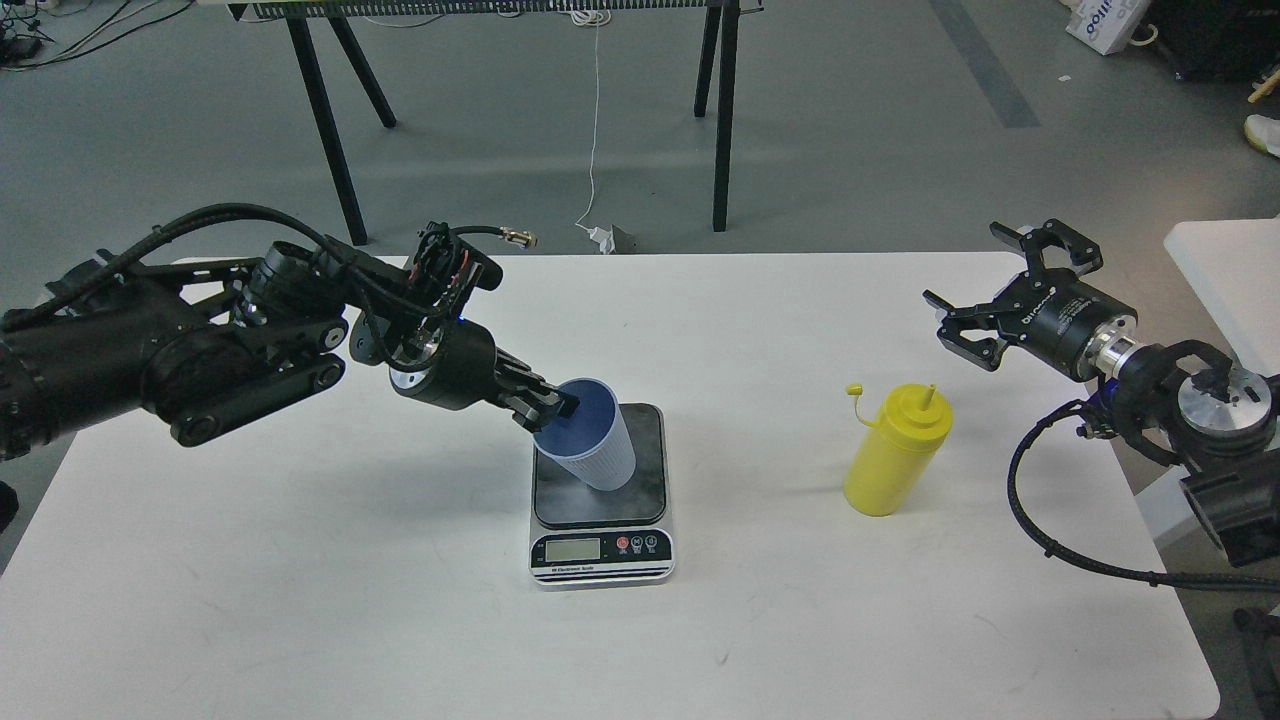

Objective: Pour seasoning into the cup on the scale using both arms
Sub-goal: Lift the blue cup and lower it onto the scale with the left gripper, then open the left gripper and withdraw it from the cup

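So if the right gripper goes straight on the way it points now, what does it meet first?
The right gripper, open, points left and away over the white table. The yellow bottle stands nearer than that line. The way looks free, though depth is unclear.

A light-blue cup [597, 445] with fine vertical ribs and a darker blue inside; a dark grey scale [602, 500] with a silver front strip; an all-yellow seasoning bottle [893, 450]; a plain white worktop [400, 600]; both arms black with silver joint rings
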{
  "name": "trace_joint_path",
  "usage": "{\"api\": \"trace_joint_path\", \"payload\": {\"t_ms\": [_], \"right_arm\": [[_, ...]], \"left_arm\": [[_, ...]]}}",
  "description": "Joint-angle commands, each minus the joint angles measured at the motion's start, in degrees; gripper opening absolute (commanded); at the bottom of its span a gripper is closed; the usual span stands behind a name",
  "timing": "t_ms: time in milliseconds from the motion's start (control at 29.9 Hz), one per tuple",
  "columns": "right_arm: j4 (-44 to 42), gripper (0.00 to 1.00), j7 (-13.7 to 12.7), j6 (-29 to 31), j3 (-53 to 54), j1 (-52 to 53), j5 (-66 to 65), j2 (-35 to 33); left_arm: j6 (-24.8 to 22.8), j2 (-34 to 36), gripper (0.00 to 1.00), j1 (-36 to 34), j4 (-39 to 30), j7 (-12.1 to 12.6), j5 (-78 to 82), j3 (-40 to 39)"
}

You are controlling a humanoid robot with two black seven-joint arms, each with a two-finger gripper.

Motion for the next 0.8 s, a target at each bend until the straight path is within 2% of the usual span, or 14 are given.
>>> {"api": "trace_joint_path", "payload": {"t_ms": [0, 100, 201, 334, 535, 769], "right_arm": [[0.09, 0.98, -0.01, 0.00, 0.00, 0.00, 0.00, -0.02], [0.01, 0.98, -0.01, 0.00, 0.00, 0.00, 0.00, -0.02], [0.01, 0.98, -0.01, 0.00, -0.09, 0.00, 0.00, -0.02], [0.01, 0.98, -0.01, 0.00, -0.26, -0.09, 0.00, -0.02], [0.09, 0.98, -0.18, 0.00, -0.44, -0.09, 0.00, -0.02], [0.97, 0.98, -0.80, 0.00, -0.71, 0.96, 0.00, -0.80]], "left_arm": [[0.00, -0.04, 0.11, 0.41, 0.00, 0.00, 0.27, 0.18], [0.00, -0.04, 0.19, 1.38, -0.26, 0.00, 0.09, -0.08], [0.00, -0.04, 0.31, 1.38, -0.43, 0.00, -0.08, -0.35], [0.00, 0.13, 0.56, 1.29, -0.79, 0.00, -2.27, -0.52], [0.00, 0.31, 0.83, 0.24, -0.79, 0.00, -11.15, -1.92], [0.00, 3.55, 0.93, -0.12, -0.09, 0.00, -21.06, -12.28]]}}
